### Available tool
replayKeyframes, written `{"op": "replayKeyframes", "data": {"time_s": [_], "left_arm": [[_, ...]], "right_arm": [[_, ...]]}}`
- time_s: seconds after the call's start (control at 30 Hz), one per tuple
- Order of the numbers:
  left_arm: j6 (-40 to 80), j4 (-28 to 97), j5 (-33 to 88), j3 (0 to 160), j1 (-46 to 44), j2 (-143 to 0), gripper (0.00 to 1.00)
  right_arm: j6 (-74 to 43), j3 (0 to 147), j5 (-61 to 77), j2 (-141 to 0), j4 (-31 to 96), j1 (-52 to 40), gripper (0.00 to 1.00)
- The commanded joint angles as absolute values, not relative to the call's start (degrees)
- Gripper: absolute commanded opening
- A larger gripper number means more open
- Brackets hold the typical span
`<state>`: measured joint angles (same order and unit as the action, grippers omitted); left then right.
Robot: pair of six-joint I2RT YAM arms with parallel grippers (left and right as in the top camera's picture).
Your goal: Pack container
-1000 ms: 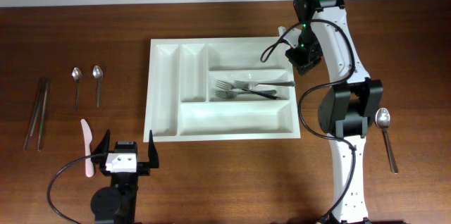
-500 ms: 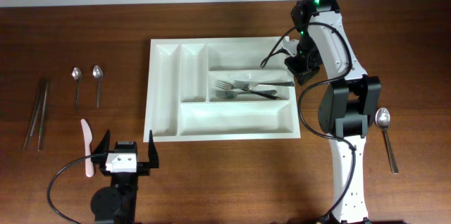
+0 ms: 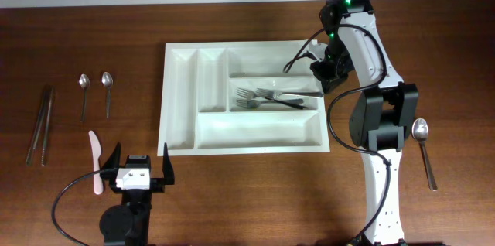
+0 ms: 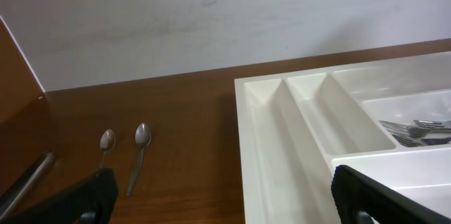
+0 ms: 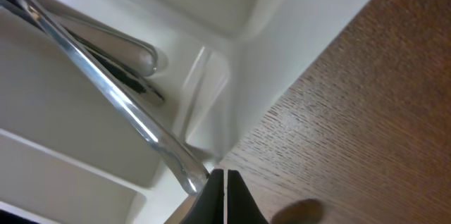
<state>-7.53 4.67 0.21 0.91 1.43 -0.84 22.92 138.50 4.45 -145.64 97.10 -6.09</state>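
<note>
The container (image 3: pixel 164 99), a large white cutlery tray, lies at the table's middle. Several metal forks (image 3: pixel 267 97) lie in its middle long compartment. My right gripper (image 3: pixel 326 83) hangs over the tray's right rim by the fork handles. In the right wrist view its fingers (image 5: pixel 224 196) are pressed together at the rim, and a shiny fork handle (image 5: pixel 120 104) ends just beside the fingertips, not between them. My left gripper (image 3: pixel 139 170) is open and empty near the front edge, left of the tray. The left wrist view shows the tray (image 4: pixel 268 132) and forks (image 4: pixel 416 131).
Two small spoons (image 3: pixel 83 91) (image 3: pixel 107 91) lie left of the tray, and also show in the left wrist view (image 4: pixel 106 143) (image 4: pixel 139 153). Dark long utensils (image 3: pixel 42 122) lie at the far left. A pale plastic knife (image 3: pixel 95 161) lies beside my left gripper. A spoon (image 3: pixel 423 149) lies at the right.
My right gripper has moved a little toward the tray's right rim and lower. The left arm has not moved.
</note>
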Motion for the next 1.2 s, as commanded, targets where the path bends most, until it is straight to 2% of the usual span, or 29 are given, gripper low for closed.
{"op": "replayKeyframes", "data": {"time_s": [0.0,0.2,0.37,0.7,1.17], "left_arm": [[-8.3,4.7,0.0,0.5,1.7,-0.4,0.99],[-8.3,4.7,0.0,0.5,1.7,-0.4,0.99],[-8.3,4.7,0.0,0.5,1.7,-0.4,0.99],[-8.3,4.7,0.0,0.5,1.7,-0.4,0.99],[-8.3,4.7,0.0,0.5,1.7,-0.4,0.99]], "right_arm": [[23.6,138.2,6.8,-142.8,97.4,-6.3,0.04],[23.7,138.2,9.2,-142.8,97.4,-6.4,0.04],[20.4,138.2,3.1,-142.6,97.4,-6.3,0.04],[20.2,138.0,2.7,-137.0,97.4,-6.3,0.04],[19.4,127.4,2.8,-135.5,97.4,-6.3,0.04]]}}
